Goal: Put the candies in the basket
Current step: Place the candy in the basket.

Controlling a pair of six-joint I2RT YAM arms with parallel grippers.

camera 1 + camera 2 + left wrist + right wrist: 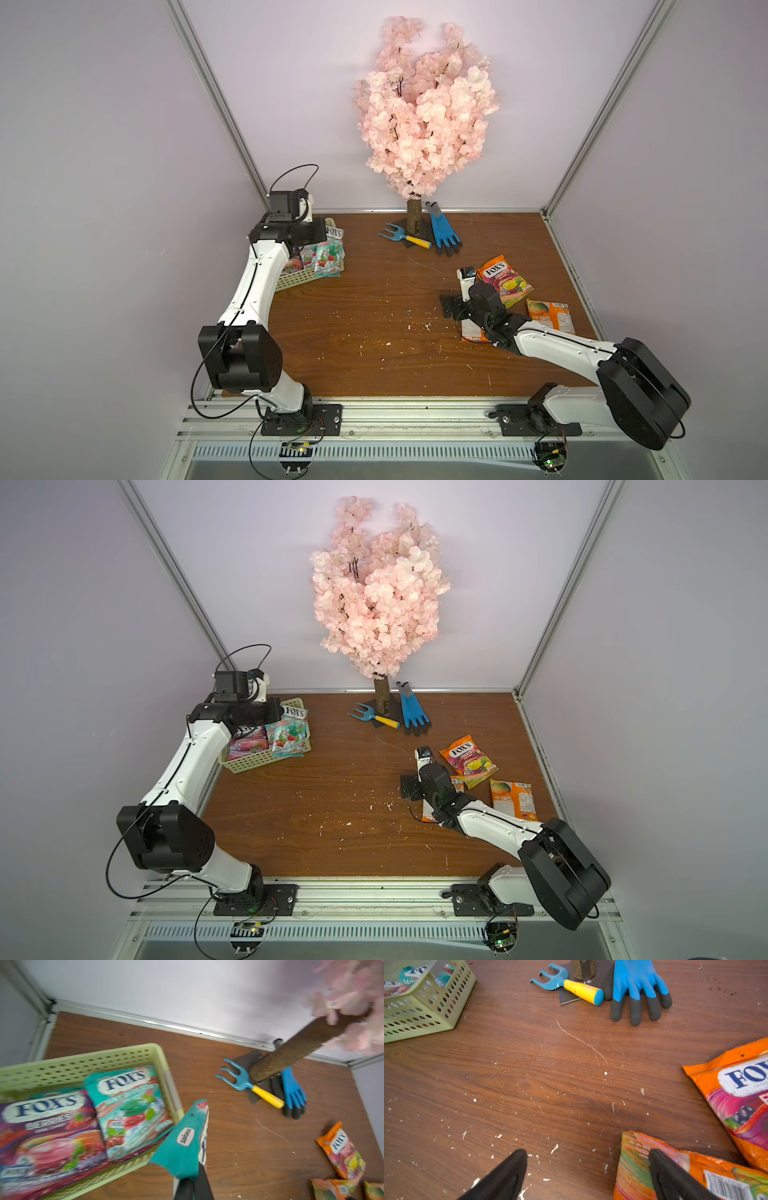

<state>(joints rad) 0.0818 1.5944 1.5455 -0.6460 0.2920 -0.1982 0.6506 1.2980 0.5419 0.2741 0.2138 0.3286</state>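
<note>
Jaws on the left gripper (193,1180) are clamped on one long side of a glossy teal FOX'S candy bag (182,1138). This bag is held on edge. Its long axis runs across the fingers, and its hang-hole end is close to them. It hovers over the rim of a pale yellow-green perforated plastic basket (249,764) on the side facing the tree. The basket sits at the table's back left corner.

Two more bags lie face up and side by side in the basket, their logo ends toward the back wall. They are a purple berries bag (49,1126) and a second teal bag (128,1109).

Jaws on the right gripper (587,1152) are spread wide, low over the table's right side. One finger is above bare wood. The other is above an orange bag lying back-up (637,1167); whether it touches the bag cannot be told.

Just beyond lies a face-up orange FOX'S bag (505,276), set diagonally with its logo end toward the back wall. A third orange bag (550,316) lies barcode-up near the right edge, its long axis roughly front to back.

The dark brown wood-grain tabletop (374,340) is scratched and dotted with white flecks. Pale lilac walls in aluminium framing enclose it. At the back stand a pink artificial blossom tree (424,112), a blue garden fork with a yellow handle (403,237) and a blue-and-black glove (444,235).
</note>
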